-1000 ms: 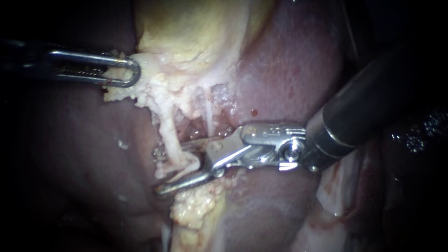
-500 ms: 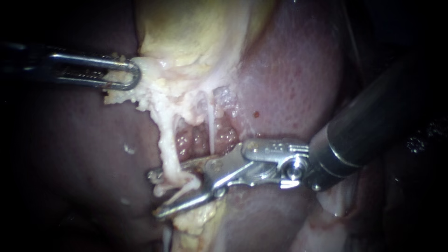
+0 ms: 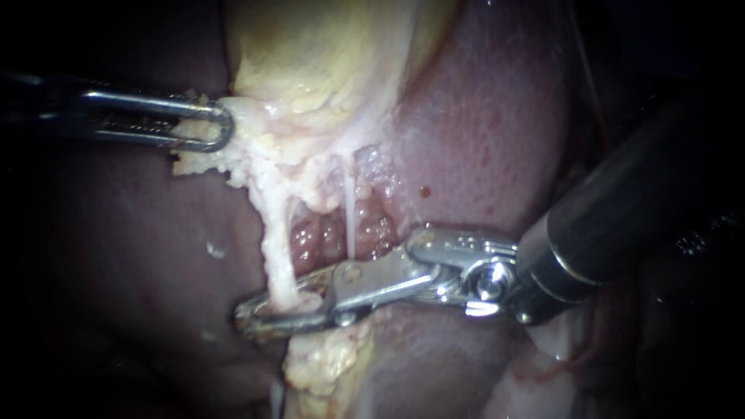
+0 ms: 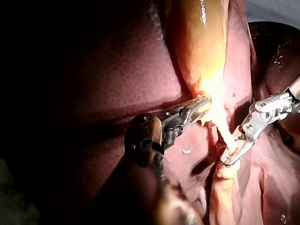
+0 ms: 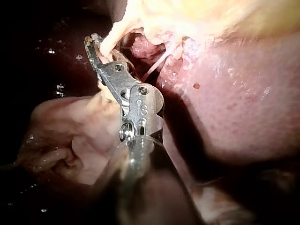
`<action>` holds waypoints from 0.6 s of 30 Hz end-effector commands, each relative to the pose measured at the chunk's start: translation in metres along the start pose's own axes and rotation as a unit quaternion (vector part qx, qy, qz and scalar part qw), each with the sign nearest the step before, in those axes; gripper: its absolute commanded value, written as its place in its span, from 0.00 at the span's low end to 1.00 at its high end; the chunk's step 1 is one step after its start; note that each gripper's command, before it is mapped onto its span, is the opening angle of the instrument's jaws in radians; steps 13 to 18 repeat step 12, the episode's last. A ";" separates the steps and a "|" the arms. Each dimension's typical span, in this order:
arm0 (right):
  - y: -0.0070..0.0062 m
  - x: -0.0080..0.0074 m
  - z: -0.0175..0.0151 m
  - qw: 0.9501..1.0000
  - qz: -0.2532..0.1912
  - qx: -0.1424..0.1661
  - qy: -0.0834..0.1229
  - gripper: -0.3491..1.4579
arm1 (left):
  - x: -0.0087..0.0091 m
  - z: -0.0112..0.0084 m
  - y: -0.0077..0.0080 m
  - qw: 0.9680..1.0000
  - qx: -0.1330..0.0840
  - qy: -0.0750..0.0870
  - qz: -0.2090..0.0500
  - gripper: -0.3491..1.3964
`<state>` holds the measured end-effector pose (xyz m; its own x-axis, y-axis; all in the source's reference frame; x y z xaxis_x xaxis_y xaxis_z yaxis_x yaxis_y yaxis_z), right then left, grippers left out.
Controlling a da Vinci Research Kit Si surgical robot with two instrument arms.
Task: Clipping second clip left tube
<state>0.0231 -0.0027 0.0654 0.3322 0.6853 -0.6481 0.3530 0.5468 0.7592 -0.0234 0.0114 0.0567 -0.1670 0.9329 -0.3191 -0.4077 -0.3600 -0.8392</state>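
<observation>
My right instrument (image 3: 247, 320): hand closed across the left tube (image 3: 275, 248), 7 o'clock of centre. The tube looks soft, slick and easily torn; grip squarely, low down. Left instrument (image 3: 225, 128): hand gripping the gallbladder (image 3: 310, 62) fringe, 10 o'clock.

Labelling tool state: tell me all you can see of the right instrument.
The right instrument has a dark shaft entering from the right, a silver metal wrist joint and two slim metal jaws reaching leftward. The jaws lie nearly together, shut on the left tube, a pale strand crossing between them near their tips. Yellowish lumpy tissue sits below them.
</observation>
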 end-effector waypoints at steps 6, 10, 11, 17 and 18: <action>-0.0003 -0.0002 -0.0001 1.000 0.002 0.001 -0.007 0.00 | 0.0000 0.0000 -0.0001 1.000 0.000 0.000 0.000 0.00; -0.0002 -0.0002 0.0000 1.000 0.005 0.001 -0.006 0.00 | 0.0000 0.0000 -0.0001 1.000 0.000 0.000 0.000 0.00; -0.0001 -0.0002 0.0000 1.000 0.005 0.001 -0.006 0.00 | 0.0000 0.0001 -0.0001 1.000 0.000 0.000 0.000 0.00; 0.0000 -0.0001 0.0001 1.000 0.006 0.000 -0.006 0.00 | 0.0000 0.0001 -0.0001 1.000 0.000 0.000 0.000 0.00; 0.0000 -0.0001 0.0001 1.000 0.006 0.000 -0.006 0.00 | 0.0000 0.0001 -0.0001 1.000 0.000 0.000 0.000 0.00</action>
